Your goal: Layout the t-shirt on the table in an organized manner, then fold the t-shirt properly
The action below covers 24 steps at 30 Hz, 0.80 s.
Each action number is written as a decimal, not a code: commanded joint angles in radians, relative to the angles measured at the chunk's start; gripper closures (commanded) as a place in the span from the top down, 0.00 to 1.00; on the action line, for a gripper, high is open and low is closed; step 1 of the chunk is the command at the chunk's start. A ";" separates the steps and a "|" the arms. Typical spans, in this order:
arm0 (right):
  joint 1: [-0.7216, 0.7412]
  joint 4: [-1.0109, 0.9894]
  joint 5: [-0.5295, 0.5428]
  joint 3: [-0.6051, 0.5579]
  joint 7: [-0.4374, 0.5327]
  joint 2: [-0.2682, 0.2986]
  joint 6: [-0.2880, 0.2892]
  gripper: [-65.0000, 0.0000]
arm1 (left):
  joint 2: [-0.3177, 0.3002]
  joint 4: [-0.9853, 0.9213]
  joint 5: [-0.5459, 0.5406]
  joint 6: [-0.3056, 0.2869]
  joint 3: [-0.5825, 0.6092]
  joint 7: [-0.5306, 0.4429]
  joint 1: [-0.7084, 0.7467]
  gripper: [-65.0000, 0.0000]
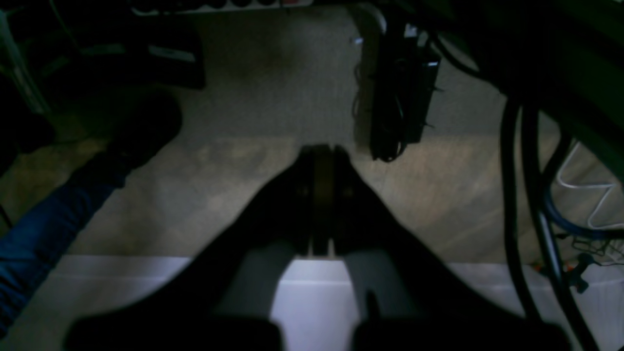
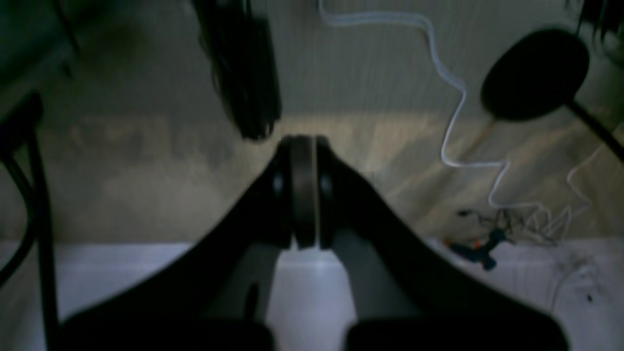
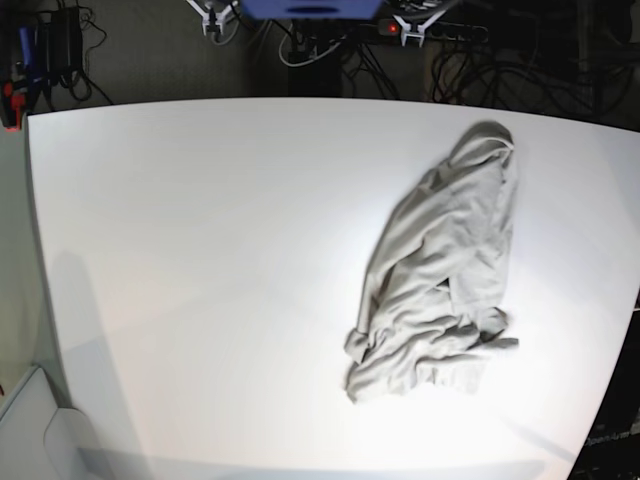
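White table (image 3: 200, 250) fills the base view; dark floor with cables (image 3: 500, 60) at 12 o'clock. The t-shirt (image 3: 440, 270) lies crumpled in a long heap at 3 o'clock, apart from both arms. Left gripper (image 1: 321, 161) clenched, empty. Right gripper (image 2: 303, 151) clenched, empty. Wrist views dim, blurred; both look past the table edge to carpet. Arms only partly visible in base view.

Place: robotics lab or workshop room.
Work surface: large white tabletop (image 3: 200, 250) with rounded edge, set up as a test bench.
Floor: grey carpet (image 1: 273, 87), seen beyond the tabletop edge.
Wiring: tangled black cables (image 3: 500, 60) and a power strip (image 3: 440, 30) on the floor; loose white cord (image 2: 453, 122).
Equipment: blue machine base (image 3: 312, 8) at the far edge.
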 commanded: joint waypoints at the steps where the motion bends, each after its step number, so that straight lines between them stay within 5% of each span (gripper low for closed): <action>1: -0.030 0.027 0.003 -0.003 -0.006 0.003 0.008 0.00 | -0.005 -0.001 0.000 -0.001 -0.002 0.002 0.020 0.00; 22: -0.480 0.725 0.005 -0.004 -0.003 0.075 0.014 0.00 | -0.109 0.786 -0.001 -0.001 -0.003 0.010 0.496 0.00; 24: -0.523 0.820 0.006 0.005 -0.001 0.077 0.046 0.00 | -0.115 0.875 -0.001 0.002 -0.003 0.010 0.542 0.00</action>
